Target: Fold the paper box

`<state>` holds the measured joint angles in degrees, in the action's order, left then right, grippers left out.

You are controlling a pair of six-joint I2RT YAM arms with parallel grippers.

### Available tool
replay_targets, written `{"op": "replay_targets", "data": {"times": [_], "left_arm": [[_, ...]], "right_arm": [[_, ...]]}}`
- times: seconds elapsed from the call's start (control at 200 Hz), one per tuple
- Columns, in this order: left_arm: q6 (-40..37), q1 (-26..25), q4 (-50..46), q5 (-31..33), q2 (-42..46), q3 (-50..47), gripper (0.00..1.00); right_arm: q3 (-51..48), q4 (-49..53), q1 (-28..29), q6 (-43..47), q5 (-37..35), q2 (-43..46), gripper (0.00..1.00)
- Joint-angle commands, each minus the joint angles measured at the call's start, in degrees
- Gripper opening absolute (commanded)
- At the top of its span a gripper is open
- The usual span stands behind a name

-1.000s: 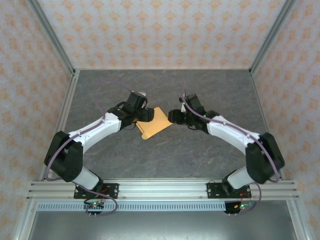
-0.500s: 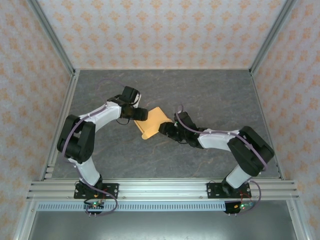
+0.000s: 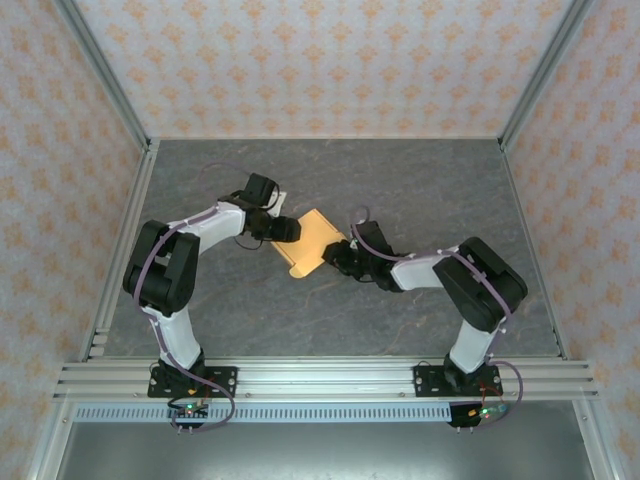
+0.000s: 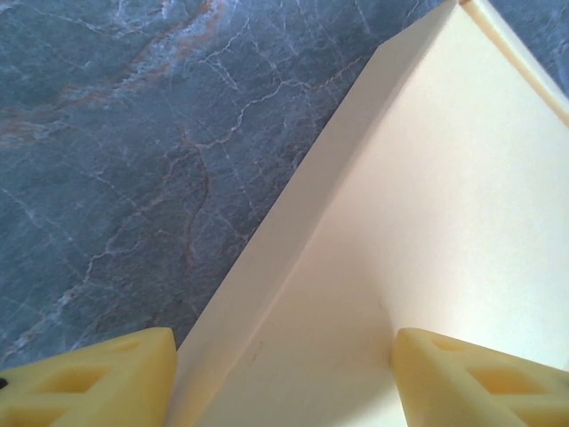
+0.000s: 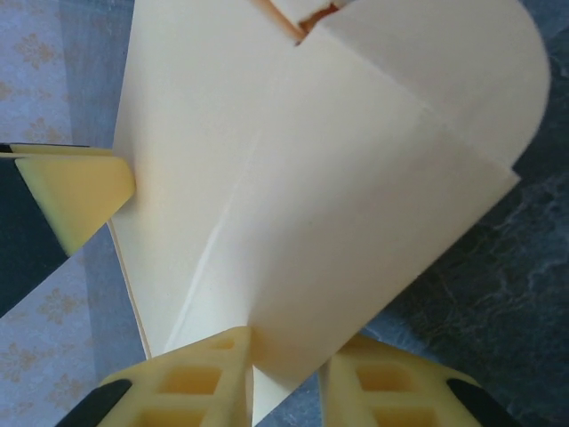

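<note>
Creasing the flaps looks to be the step in hand. The paper box [image 3: 312, 241] sits about the middle of the counter [image 3: 430, 180], caught between both arms and only partly folded, its panels at angles to one another.

The left fingers [image 4: 89, 378] meet it on the side facing the counter's left edge. They stand wide apart, straddling a broad panel with a turned-up strip [image 4: 276, 205] along it, and I cannot tell whether they press on the card.

The right fingers [image 5: 191, 387], on the side facing the counter's right edge, are drawn close on a pointed corner of the card and seem to pinch it. A rounded flap [image 5: 484, 80] and a straight crease [image 5: 227, 213] show beyond them.

From above, the box lies on a diagonal. Its long axis appears to run from the counter's near-left toward its far-right, with a small tab [image 3: 297, 271] pointing at the near edge, though the outline is too small to be sure.

Next, I judge, one side must steady the card while the other turns its panel over along the crease, gently, since thin card buckles.
</note>
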<state>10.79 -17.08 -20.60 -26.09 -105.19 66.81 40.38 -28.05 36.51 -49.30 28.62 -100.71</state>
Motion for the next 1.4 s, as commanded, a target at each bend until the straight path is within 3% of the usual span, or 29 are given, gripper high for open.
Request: {"op": "replay_targets", "data": {"times": [0.0,0.305,0.515,0.801,0.906,1.091,1.396], "left_arm": [[3.2,-0.2,1.7,-4.4,1.9,-3.9,0.64],[7.3,-0.2,6.9,-11.0,6.6,-11.3,0.61],[6.7,-0.2,5.2,-6.9,5.5,-9.8,0.66],[7.2,0.4,5.5,-5.3,5.9,-10.0,0.68],[7.6,0.5,5.9,-5.7,5.3,-10.2,0.63],[9.7,0.5,8.3,-7.8,5.0,-11.5,0.51],[13.1,0.8,12.5,-13.0,4.6,-13.2,0.45]], "right_arm": [[2.4,-2.4,-2.0,1.7,2.8,-1.9,0.22],[7.1,3.2,-6.2,6.2,7.1,-3.7,0.18],[8.0,2.6,-6.8,6.1,9.6,-5.1,0.16],[8.0,1.3,-6.8,4.9,11.4,-5.3,0.26],[7.6,-0.6,-6.9,4.0,12.4,-5.4,0.27],[6.8,-4.2,-6.8,1.6,13.2,-5.9,0.18],[3.6,-12.7,-7.0,-4.3,13.6,-6.6,0.1]]}}
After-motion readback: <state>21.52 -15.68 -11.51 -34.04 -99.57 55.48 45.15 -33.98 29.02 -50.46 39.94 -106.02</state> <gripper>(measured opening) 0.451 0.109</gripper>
